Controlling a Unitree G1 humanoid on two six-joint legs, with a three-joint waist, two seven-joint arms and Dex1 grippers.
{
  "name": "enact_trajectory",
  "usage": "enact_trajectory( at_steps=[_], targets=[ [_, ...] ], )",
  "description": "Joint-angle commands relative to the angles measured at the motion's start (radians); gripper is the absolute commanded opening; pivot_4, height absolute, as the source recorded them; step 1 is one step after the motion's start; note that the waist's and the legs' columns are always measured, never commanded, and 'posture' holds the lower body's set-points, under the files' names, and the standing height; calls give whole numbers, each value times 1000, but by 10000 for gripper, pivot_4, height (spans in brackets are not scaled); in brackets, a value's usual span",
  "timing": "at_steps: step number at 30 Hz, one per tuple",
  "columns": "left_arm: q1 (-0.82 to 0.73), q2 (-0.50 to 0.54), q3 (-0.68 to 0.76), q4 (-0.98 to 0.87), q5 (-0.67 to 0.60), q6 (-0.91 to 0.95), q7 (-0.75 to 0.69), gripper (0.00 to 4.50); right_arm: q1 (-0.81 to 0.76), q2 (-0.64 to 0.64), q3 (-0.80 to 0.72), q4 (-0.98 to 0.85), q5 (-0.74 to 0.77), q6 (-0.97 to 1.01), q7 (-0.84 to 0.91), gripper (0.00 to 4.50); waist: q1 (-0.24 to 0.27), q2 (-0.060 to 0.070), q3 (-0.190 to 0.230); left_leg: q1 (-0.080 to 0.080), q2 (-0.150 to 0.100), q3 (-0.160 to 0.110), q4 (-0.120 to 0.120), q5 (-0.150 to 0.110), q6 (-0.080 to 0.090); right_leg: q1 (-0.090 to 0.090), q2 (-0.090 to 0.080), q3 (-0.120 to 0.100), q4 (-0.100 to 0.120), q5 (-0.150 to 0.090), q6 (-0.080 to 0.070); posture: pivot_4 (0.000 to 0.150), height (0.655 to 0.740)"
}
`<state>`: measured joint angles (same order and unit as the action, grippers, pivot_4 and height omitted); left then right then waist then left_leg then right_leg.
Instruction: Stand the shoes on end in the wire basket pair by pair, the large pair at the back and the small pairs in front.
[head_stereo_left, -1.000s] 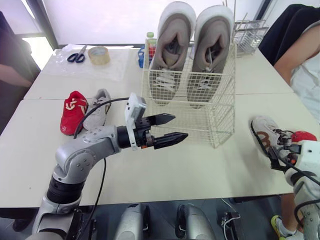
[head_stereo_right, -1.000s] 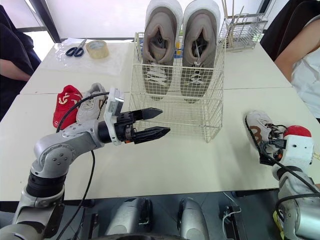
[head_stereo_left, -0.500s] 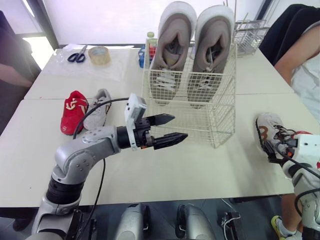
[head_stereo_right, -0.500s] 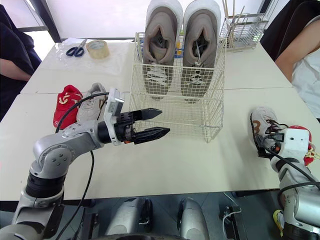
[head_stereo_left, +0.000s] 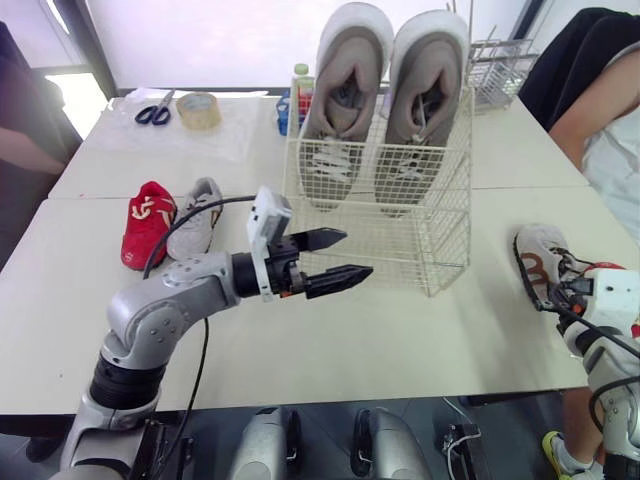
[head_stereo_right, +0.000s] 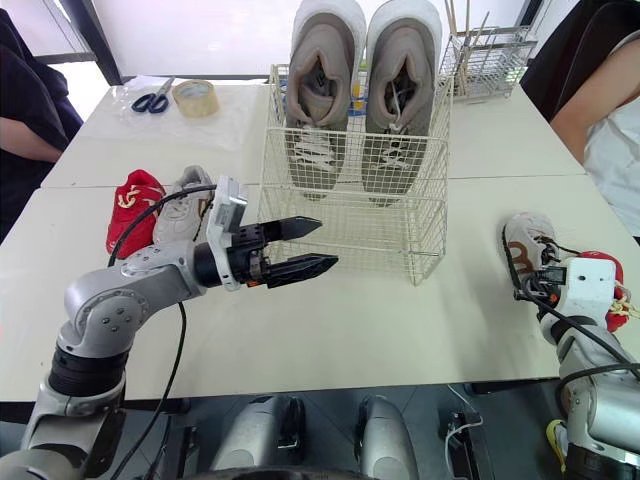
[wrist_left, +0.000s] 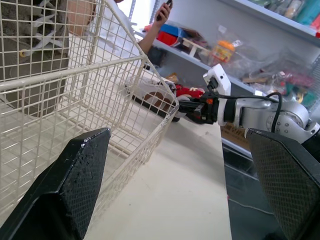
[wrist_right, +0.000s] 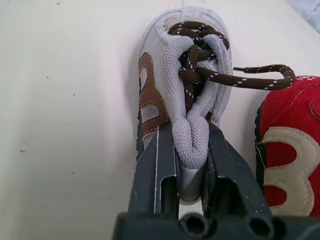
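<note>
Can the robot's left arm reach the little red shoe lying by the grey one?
Probably yes. The red shoe lies uncovered on the table, and the left gripper is open and empty. It points toward the wire basket, though, so the arm must swing back first.

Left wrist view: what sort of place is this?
Likely a lab or workroom: cluttered storage shelves behind, plain white tables pushed together, with scissors and a tape roll on the far one.

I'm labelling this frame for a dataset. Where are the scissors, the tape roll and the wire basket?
scissors (head_stereo_left: 150, 116), left eye view, on the blue handles.
tape roll (head_stereo_left: 198, 120), left eye view, on its outer side.
wire basket (head_stereo_left: 400, 250), left eye view, on the front mesh.
</note>
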<state>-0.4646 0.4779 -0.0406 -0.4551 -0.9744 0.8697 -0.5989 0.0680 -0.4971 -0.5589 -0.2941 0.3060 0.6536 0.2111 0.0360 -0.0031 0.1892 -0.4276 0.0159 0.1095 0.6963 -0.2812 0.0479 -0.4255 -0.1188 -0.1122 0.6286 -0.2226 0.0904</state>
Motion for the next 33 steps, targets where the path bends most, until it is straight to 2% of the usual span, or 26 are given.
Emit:
enact_trajectory(
  at_steps=[1,6,9,16,22,33],
  targets=[
    [-37,18,66,-3,-54,8,-21,45000,-63,-80,-108,-119,58,-40,36,208,0,3,1,0,0,0,0,0,0,0,0,0,0,0,0,1500,7400],
    [-105,32,130,67,-140,49,-36,45000,-197,-248,-142,-190,104,-77,118,208,1,8,1,0,0,0,0,0,0,0,0,0,0,0,1,1500,7400],
    [-162,49,155,132,-180,76,-68,45000,-290,-380,-93,-232,86,-154,206,208,0,9,2,0,0,0,0,0,0,-1,1,0,0,1,3,1500,7400],
    [-302,99,201,292,-210,108,-160,45000,-478,-584,50,-239,93,-345,425,208,1,7,2,-1,0,1,0,2,-2,-1,0,0,-1,1,4,1500,7400],
    [-375,152,215,382,-188,122,-230,45000,-580,-611,189,-254,91,-483,561,208,0,3,4,-1,0,1,0,3,-5,0,0,0,-3,1,4,1500,7400],
    [-399,177,225,405,-175,139,-270,45000,-614,-569,369,-199,-27,-786,735,208,-3,3,5,-1,0,2,0,3,-6,0,0,0,-3,1,4,1500,7400]
  ],
)
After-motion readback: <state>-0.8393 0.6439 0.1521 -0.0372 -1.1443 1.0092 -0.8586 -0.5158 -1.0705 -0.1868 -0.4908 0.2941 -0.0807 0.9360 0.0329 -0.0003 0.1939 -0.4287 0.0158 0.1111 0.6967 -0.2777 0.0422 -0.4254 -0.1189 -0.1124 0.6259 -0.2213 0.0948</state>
